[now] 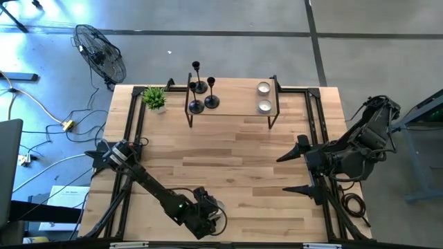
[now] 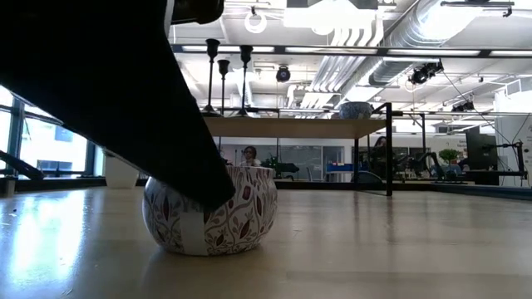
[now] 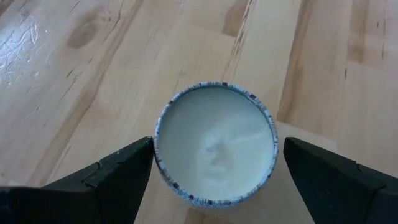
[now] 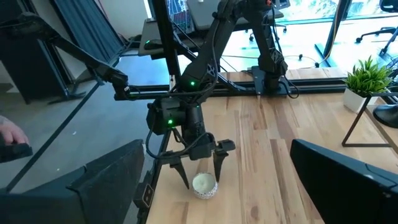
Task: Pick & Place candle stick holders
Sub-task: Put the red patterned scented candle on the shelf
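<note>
Three black candle stick holders (image 1: 201, 93) stand by their round bases on a raised wooden shelf (image 1: 232, 111) at the table's far side, seen also in the low view (image 2: 224, 79). Two silvery cups (image 1: 264, 97) sit on the shelf's right part. Near the table's front edge stands a round patterned cup (image 3: 214, 143) filled with white wax. My left gripper (image 4: 200, 174) is open, slanting down over this cup with one finger on each side of it. My right gripper (image 1: 282, 173) waits open, raised above the table's right side. My left gripper's fingers come from above on a slant, on either side of the patterned cup, which rests on the table (image 2: 241, 224). One fingertip (image 3: 140, 162) stands right at the cup's rim (image 3: 158, 146); I cannot tell whether it touches. The other fingertip stands apart.
A small potted plant (image 1: 155, 98) stands at the far left by the shelf. The shelf's black metal legs (image 1: 190, 114) reach down to the table. Bare wood (image 1: 235, 159) lies between the shelf and the front edge.
</note>
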### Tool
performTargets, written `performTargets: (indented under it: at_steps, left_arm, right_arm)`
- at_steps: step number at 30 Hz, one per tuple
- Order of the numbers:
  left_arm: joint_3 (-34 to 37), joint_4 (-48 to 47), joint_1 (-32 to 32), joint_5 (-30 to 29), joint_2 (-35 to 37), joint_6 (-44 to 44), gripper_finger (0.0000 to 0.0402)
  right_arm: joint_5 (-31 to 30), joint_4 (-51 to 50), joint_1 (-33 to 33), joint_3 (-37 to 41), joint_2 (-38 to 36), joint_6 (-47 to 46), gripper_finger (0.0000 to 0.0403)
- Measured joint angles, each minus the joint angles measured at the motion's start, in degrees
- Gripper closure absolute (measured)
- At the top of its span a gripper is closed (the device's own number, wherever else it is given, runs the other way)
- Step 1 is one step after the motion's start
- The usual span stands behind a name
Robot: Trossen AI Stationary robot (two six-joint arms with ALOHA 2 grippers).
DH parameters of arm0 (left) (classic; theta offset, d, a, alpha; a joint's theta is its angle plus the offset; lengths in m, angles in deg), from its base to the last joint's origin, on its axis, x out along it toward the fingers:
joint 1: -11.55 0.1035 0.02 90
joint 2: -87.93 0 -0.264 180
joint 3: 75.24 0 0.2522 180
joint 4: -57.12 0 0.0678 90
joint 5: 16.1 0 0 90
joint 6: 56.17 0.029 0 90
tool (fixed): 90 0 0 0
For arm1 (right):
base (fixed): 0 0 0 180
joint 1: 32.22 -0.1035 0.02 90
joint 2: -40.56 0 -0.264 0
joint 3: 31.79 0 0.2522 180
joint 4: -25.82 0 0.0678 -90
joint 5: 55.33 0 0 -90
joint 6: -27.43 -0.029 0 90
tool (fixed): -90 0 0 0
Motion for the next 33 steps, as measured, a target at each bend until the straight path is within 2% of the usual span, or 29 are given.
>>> performTargets:
  at_steps: [9, 15, 22, 33]
  left_arm:
    - [0.0, 0.0, 0.0, 0.1, 0.0, 0.0, 0.005]
    - [0.0, 0.7, 0.2, 1.0, -2.5, -0.1, 0.005]
    - [-0.3, 1.1, 0.1, -2.3, -3.6, -1.3, 0.005]
    - [-0.9, 1.0, 0.2, -1.5, -3.7, 0.0, 0.005]
  right_arm:
    - [-1.3, 0.0, 0.0, 0.0, 0.0, 0.1, 0.0006]
    - [-2.3, 0.0, 0.0, 0.0, 0.0, 0.1, 0.0006]
    - [-2.3, 0.0, 0.0, 0.0, 0.0, 0.1, 0.0005]
    - [-2.0, 0.0, 0.9, 0.0, 0.0, 0.1, 0.0005]
